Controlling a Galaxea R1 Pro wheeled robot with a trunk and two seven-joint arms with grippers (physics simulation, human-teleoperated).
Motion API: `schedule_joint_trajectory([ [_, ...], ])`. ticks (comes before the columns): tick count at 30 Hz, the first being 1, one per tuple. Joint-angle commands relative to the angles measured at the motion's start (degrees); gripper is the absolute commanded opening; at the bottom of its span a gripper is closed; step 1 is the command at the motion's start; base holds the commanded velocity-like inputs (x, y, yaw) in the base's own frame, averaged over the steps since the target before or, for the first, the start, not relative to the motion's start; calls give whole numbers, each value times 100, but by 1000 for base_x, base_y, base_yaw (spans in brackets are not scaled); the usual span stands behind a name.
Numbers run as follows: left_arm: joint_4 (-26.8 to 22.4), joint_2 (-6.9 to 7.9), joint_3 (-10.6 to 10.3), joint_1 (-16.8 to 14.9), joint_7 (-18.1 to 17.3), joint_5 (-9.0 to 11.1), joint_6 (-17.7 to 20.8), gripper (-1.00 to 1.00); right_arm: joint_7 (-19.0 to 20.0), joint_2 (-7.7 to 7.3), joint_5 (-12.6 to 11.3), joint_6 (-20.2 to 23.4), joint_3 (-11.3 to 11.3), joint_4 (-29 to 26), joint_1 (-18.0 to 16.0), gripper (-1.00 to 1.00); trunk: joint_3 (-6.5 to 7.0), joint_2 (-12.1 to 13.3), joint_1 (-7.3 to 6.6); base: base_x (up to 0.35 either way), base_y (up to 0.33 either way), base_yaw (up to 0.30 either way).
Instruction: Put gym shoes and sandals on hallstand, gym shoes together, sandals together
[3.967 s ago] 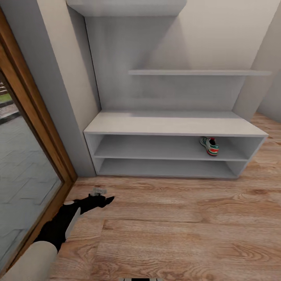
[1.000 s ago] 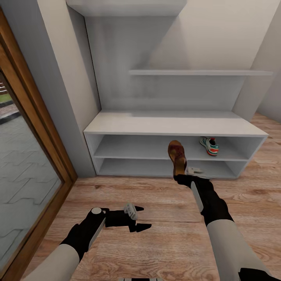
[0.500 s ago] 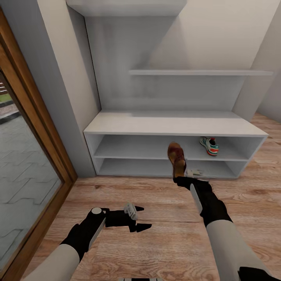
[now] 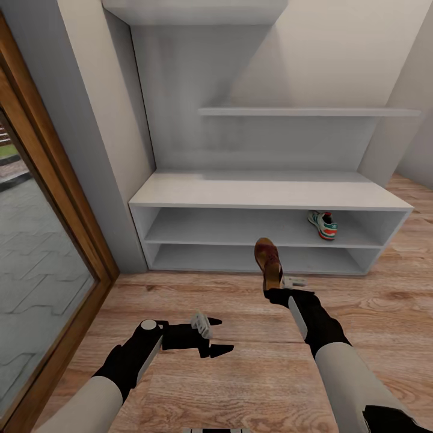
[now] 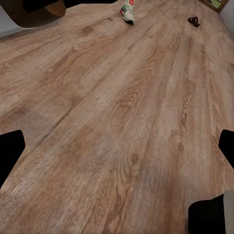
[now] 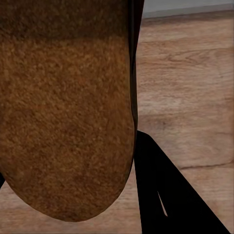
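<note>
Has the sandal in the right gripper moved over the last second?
Yes. The sandal has dropped slightly and shifted left against the hallstand; its top now sits about level with the upper shelf edge.

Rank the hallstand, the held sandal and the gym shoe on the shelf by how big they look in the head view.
1. hallstand, by far the largest.
2. sandal, shut in the right gripper.
3. gym shoe on the upper shelf.
The sandal is nearer the camera, so its lead over the gym shoe may be only apparent.
</note>
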Motion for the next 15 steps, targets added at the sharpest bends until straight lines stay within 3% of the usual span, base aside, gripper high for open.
schedule_joint_trajectory([
  [1, -7, -2, 5, -2, -22, -14, 42, 100, -16, 6, -16, 32, -19, -8, -2, -100, -5, -2, -1, 17, 0, 0],
  [5, -7, -2, 5, 0, -22, -14, 42, 100, -16, 6, -16, 31, -19, -7, -2, -100, -5, -2, -1, 134, 0, 0],
  [15, -7, -10, -2, -1, -22, -14, 42, 100, -16, 6, -16, 31, -19, -7, -2, -100, -5, -2, -1, 333, 33, 0],
])
